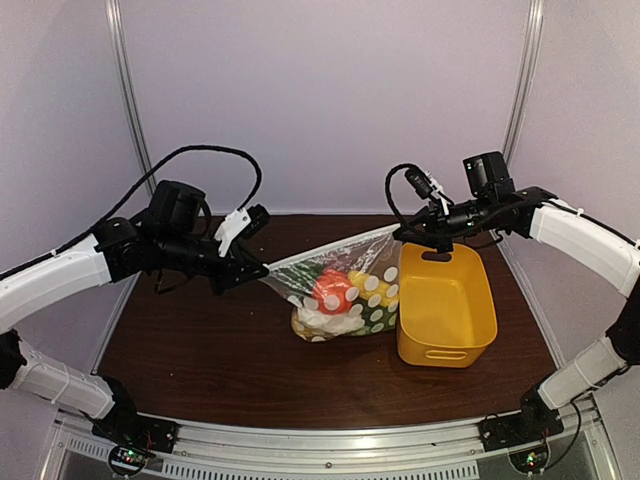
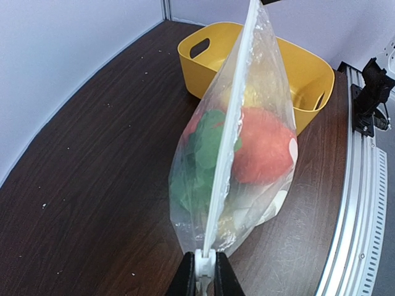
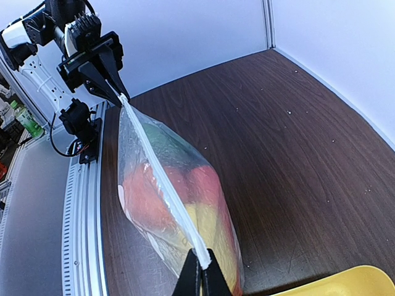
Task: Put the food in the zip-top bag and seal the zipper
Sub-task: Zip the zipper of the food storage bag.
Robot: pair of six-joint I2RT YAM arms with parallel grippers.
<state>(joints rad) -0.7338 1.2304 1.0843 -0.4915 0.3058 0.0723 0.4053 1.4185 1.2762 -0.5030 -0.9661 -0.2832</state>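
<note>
sealing: the zipper (image 2: pixel 229 129) looks like one closed strip, pulled taut end to end; likely done, only release left.
food (image 1: pixel 332 290): inside the zip-top bag (image 1: pixel 375 300); red, green, yellow, white pieces, exact count unclear.
bag count: one, mid-desk, just beside one yellow basket (image 1: pixel 440 350) nearer the right edge.
left gripper (image 2: pixel 202 271): narrow, pinching the zipper's slider end.
right gripper (image 3: pixel 200 274): narrow, pinching the other end.

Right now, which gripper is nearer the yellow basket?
The right gripper, pinching the zipper beside the basket; the left gripper holds the opposite end.
</note>
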